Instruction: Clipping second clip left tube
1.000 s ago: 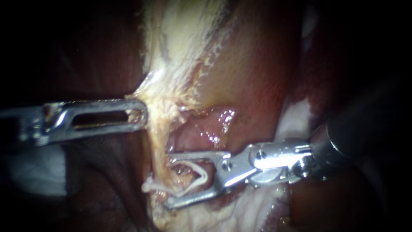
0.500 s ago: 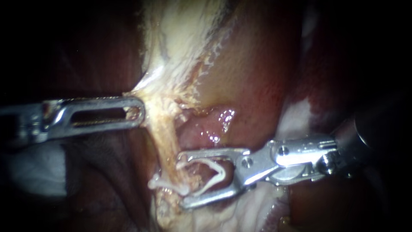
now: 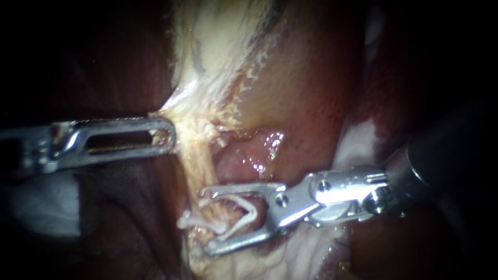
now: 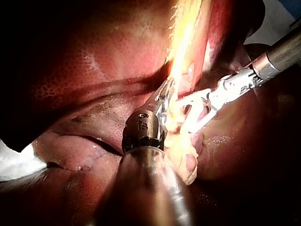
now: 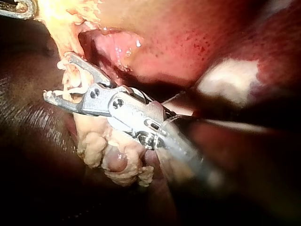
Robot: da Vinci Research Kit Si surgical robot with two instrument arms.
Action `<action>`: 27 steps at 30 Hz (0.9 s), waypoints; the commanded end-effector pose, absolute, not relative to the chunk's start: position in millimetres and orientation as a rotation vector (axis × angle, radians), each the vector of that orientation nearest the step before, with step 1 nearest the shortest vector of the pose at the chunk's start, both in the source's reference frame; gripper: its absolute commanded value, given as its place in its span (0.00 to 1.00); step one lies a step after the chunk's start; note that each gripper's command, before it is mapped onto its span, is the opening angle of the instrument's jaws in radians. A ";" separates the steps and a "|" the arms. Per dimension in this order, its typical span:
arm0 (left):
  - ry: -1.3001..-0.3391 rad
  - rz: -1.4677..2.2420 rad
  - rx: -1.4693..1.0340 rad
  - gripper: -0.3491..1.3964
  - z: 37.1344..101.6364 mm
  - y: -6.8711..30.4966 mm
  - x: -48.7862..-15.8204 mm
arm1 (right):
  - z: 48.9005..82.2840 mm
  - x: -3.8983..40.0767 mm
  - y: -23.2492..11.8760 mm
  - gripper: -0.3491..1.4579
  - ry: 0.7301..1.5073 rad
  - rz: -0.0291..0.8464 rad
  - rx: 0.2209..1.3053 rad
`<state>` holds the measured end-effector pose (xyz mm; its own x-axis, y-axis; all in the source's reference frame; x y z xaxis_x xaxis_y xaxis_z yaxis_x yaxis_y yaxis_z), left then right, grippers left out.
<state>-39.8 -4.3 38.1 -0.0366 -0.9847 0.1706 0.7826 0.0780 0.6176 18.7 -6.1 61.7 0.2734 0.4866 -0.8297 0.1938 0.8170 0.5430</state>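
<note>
My left instrument (image 3: 165,136) comes in level from the side. Its jaws are closed on the pale tissue (image 3: 194,127) at the head of the tube (image 3: 199,166), drawing it sideways so the tube stands taut and clear of the red tissue (image 3: 306,93) behind. That gives my right instrument (image 3: 205,220) room. Its shaft slopes down to the tube with the jaws wide apart, cradling an open clip (image 3: 248,208) whose legs lie either side of the tube. A closed clip (image 3: 189,223) already crosses the tube near the lower jaw. I judge that squeezing comes next.
</note>
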 end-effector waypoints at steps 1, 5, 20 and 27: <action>-0.663 -1.480 0.386 0.00 38.0 -4.3 -39.8 | 62.1 18.9 -6.1 0.52 1.300 0.216 0.624; -0.662 -1.482 0.384 0.00 37.6 -4.5 -39.9 | 63.4 19.2 -5.9 0.52 1.292 0.219 0.625; -0.661 -1.488 0.378 0.00 36.9 -4.8 -40.3 | 64.3 19.8 -5.2 0.52 1.275 0.230 0.623; -0.661 -1.487 0.383 0.00 36.5 -5.0 -40.4 | 64.0 20.3 -4.6 0.52 1.274 0.238 0.621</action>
<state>-40.4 -5.1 36.4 -0.0437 -0.9846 0.1691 0.7855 0.0707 0.6148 20.3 -4.6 63.9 0.2958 0.4964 -0.8161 0.1668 0.8144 0.5558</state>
